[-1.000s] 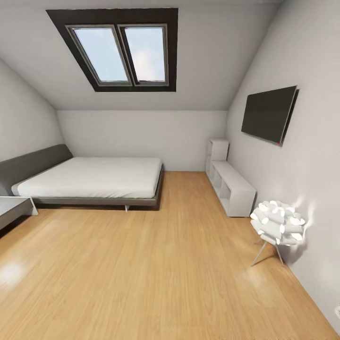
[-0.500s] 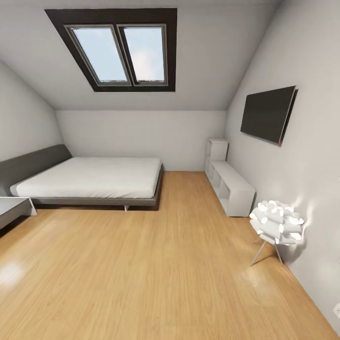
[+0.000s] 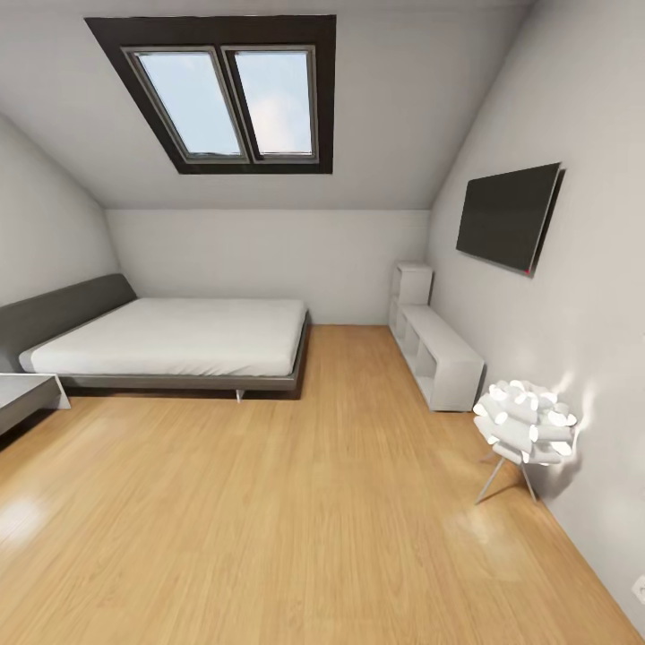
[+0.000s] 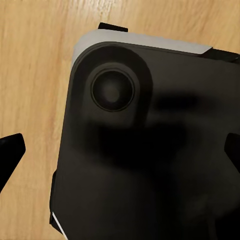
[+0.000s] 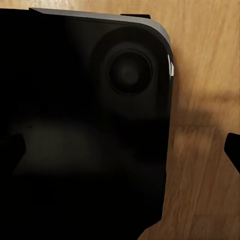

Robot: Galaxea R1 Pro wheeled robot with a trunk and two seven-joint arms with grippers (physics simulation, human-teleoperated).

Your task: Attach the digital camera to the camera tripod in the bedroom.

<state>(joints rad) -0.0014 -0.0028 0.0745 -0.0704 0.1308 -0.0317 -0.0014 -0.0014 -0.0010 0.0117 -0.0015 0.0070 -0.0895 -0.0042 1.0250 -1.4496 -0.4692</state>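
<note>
The bedroom: low grey bed at left, white lamp lower right; both tools' fingertips spread, released.

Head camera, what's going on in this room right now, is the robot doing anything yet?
Nothing is being handled. The head view looks across a bedroom: a low grey bed at left, a skylight above, a wall TV, a white shelf unit and a small white lamp at right. Both wrist cameras look down at the robot's dark base over the wood floor.
</note>
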